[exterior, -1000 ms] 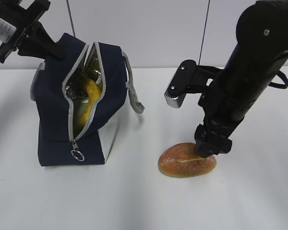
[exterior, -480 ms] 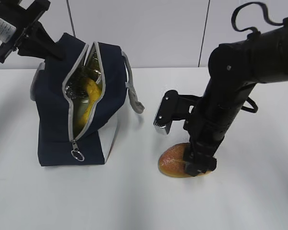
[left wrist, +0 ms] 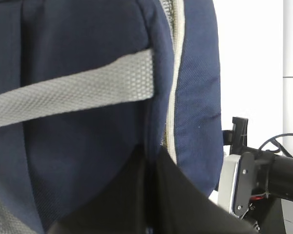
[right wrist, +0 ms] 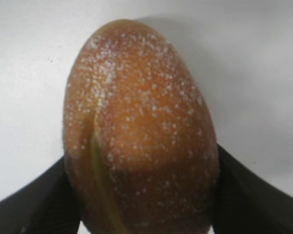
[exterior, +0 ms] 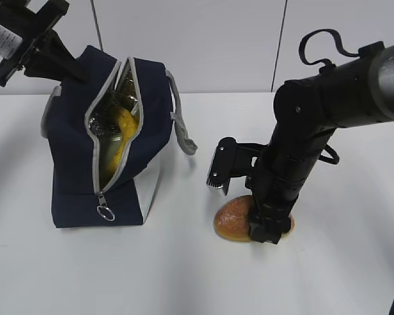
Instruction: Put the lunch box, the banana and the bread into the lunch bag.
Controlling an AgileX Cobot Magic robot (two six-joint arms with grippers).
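Exterior view: lunch bag (exterior: 108, 141) stands on the white counter (exterior: 184, 275) at left, zipper parted, banana (exterior: 123, 134) visible inside. Left tool (exterior: 65, 65) is against the bag's upper rear corner, unchanged from a second ago; grip state cannot be told here. Bread (exterior: 235, 220) lies on the counter right of the bag. Right tool (exterior: 266, 230) has dropped lower since the earlier frames and now straddles the bread's right part; the arm leans further left.

Left wrist view: navy fabric, grey strap (left wrist: 73, 92) and zipper edge fill the frame; dark tool parts sit low against the fabric, state not readable.

Right wrist view: bread (right wrist: 139, 131) fills the frame, one dark finger (right wrist: 34, 204) touching each flank, closing on it.
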